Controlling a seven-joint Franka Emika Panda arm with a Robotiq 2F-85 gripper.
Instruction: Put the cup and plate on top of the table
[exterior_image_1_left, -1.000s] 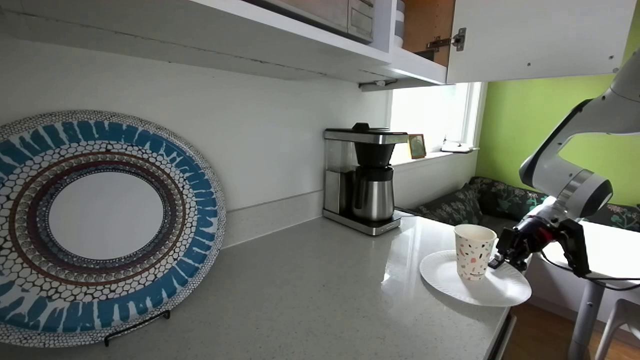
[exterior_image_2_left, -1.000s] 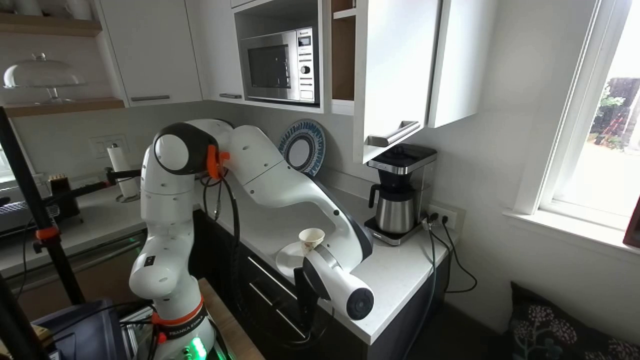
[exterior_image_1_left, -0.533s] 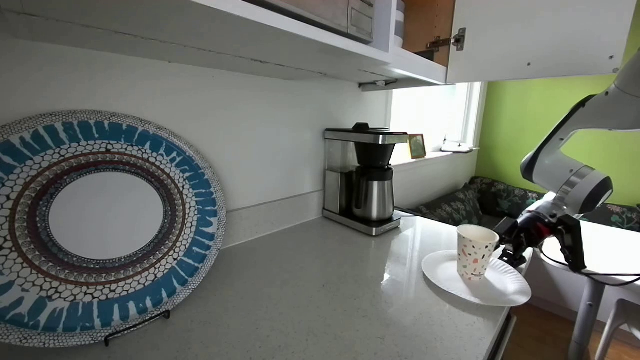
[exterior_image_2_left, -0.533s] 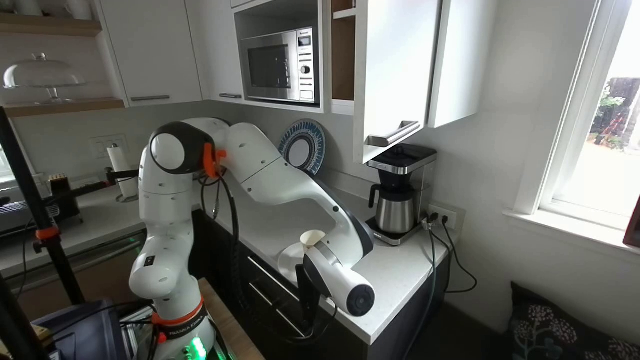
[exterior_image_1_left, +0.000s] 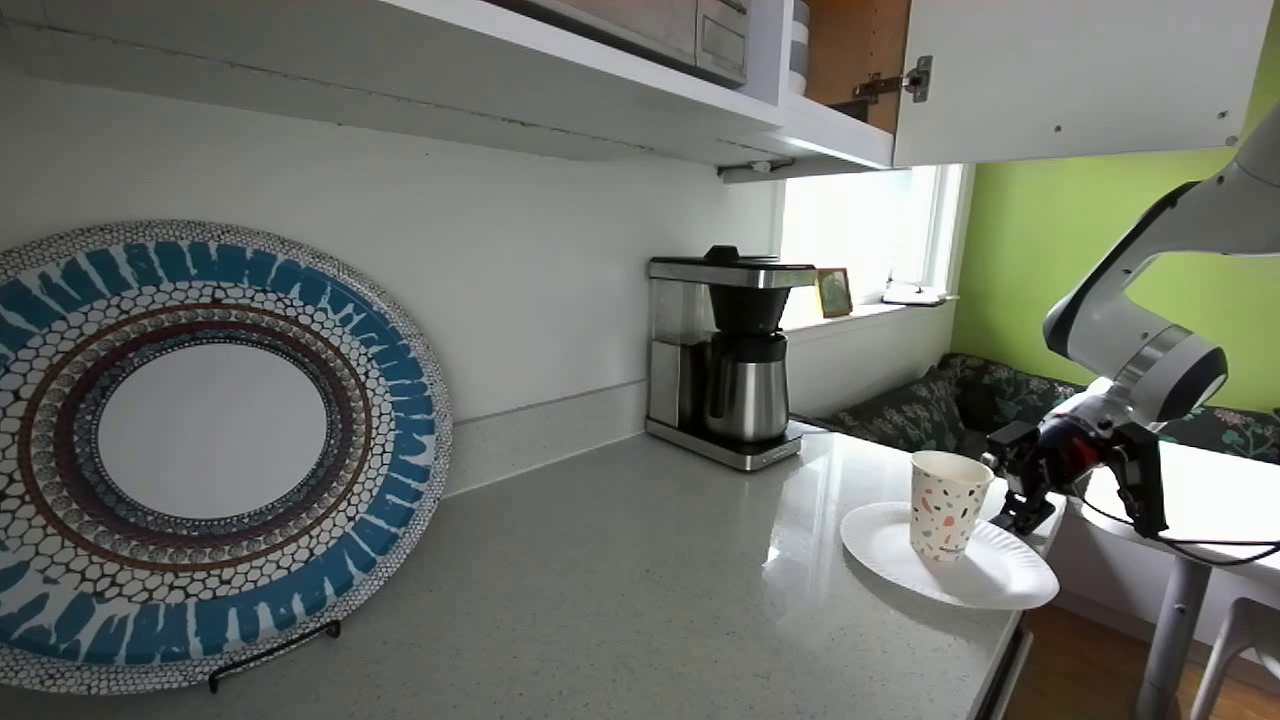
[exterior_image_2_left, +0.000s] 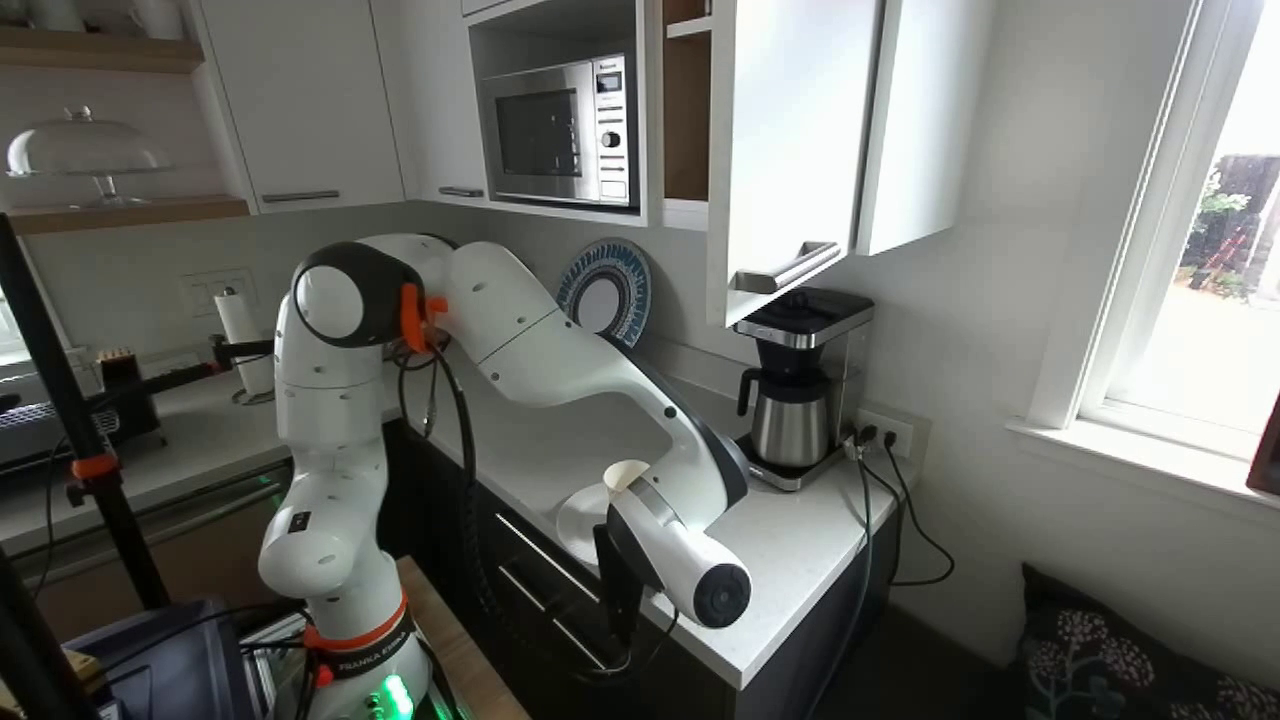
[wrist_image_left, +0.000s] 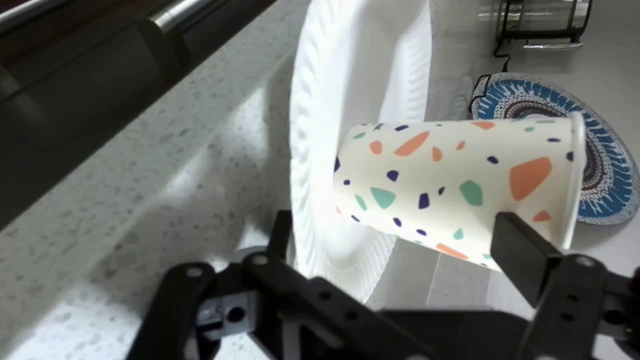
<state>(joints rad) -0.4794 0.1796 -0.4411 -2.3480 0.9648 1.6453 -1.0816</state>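
The cream cup (exterior_image_1_left: 945, 505) with coloured specks stands upright on the white round plate (exterior_image_1_left: 885, 555). Underneath, the plate is at the edge of the pale grey table (exterior_image_1_left: 620, 600); its outer rim appears to reach past that edge. My gripper (exterior_image_1_left: 1003, 490) is open beside the plate's rim on the table-edge side. In the sideways wrist view, the gripper's jaws (wrist_image_left: 400, 242) stand wide apart. One finger lies beside the underside of the plate's rim, the other next to the cup's upper wall; I cannot tell whether either touches. The arm partly hides the cup (exterior_image_2_left: 620, 475) in an exterior view.
A coffee maker (exterior_image_1_left: 735, 370) stands against the wall behind the plate. A large blue patterned decorative plate (exterior_image_1_left: 210, 430) leans on a stand farther along. Overhead, a cabinet door (exterior_image_2_left: 795, 140) hangs open. Dark drawers (exterior_image_2_left: 540, 590) drop away below the table's edge.
The gripper has gone from nearly closed at the plate's rim to wide open, its upper finger lifting away. The plate and cup have shifted only slightly; the arm has moved a little.
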